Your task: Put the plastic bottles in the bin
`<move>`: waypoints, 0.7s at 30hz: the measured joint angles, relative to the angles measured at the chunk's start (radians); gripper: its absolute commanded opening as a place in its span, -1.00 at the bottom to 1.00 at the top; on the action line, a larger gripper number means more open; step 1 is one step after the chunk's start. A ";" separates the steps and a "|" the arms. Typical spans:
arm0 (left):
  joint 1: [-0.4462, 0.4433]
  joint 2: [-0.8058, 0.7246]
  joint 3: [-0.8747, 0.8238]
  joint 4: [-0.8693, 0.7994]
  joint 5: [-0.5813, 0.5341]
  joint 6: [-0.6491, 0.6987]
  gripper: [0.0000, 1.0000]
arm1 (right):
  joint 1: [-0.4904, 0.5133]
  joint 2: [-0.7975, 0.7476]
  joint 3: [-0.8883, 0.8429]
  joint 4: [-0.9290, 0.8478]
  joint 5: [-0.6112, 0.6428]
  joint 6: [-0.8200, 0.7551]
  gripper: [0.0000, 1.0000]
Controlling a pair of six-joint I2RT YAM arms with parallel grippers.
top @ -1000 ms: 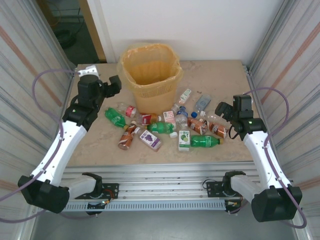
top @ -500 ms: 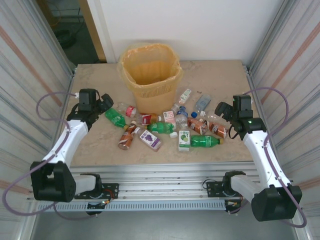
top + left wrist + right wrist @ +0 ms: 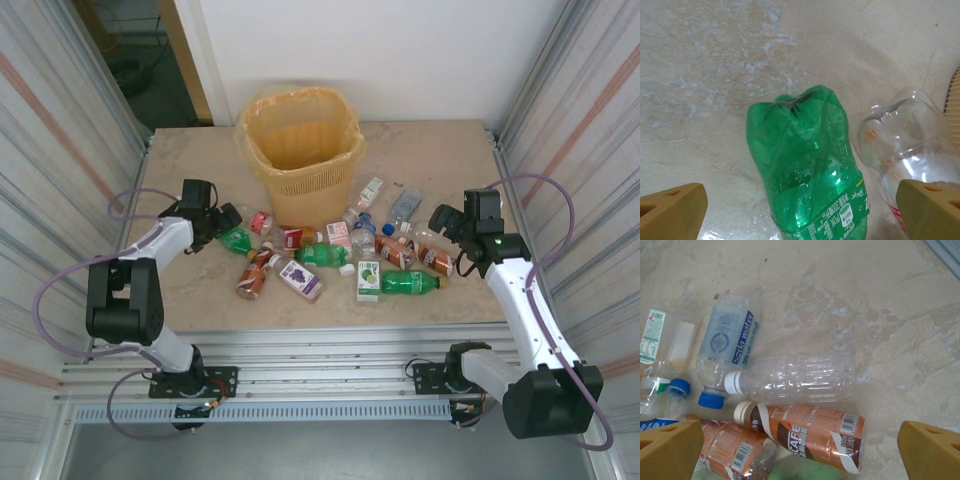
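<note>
The left gripper (image 3: 225,220) was at the left side of the top picture, low over the table (image 3: 440,150). Its two yellow fingers (image 3: 672,210) were spread wide. In its own camera picture, one finger was in the lower left corner and one in the lower right corner. A green bottle (image 3: 805,170) lay flat on the table between them, with its bottom end toward the top of the picture. The fingers held nothing, and there was a gap between the left finger and the green bottle. A see-through bottle (image 3: 905,145) lay just beside the green one, on the right. The right finger was in front of it, and I could not tell if they touched.

The right gripper (image 3: 447,225) was at the right side of the top picture, above the end of the bottle pile. It was wide open too and held nothing. In its own camera picture, a clear bottle with a white cap (image 3: 795,377) lay in the middle. A brown coffee bottle (image 3: 805,435) lay just below it. A blue water bottle (image 3: 727,347) lay at the upper left.

The bin (image 3: 310,185) stood at the top middle of the table, with its yellow bag over the rim. The other bottles (image 3: 322,255) lay on the table in front of it, between the two arms.
</note>
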 measured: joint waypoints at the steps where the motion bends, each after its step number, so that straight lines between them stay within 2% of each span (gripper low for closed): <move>1: 0.000 0.009 0.002 0.003 0.003 0.000 0.92 | 0.000 0.000 0.000 0.000 0.000 0.000 0.95; 17: -0.015 0.104 0.021 -0.019 -0.026 0.002 0.91 | 0.005 0.011 0.000 0.000 0.002 0.000 0.95; 20: -0.023 0.113 0.037 -0.032 -0.045 0.002 0.88 | 0.005 0.011 0.000 0.000 0.002 0.000 0.95; 21: -0.026 0.117 0.041 -0.036 -0.050 0.002 0.81 | 0.005 0.011 0.000 0.000 0.002 0.000 0.95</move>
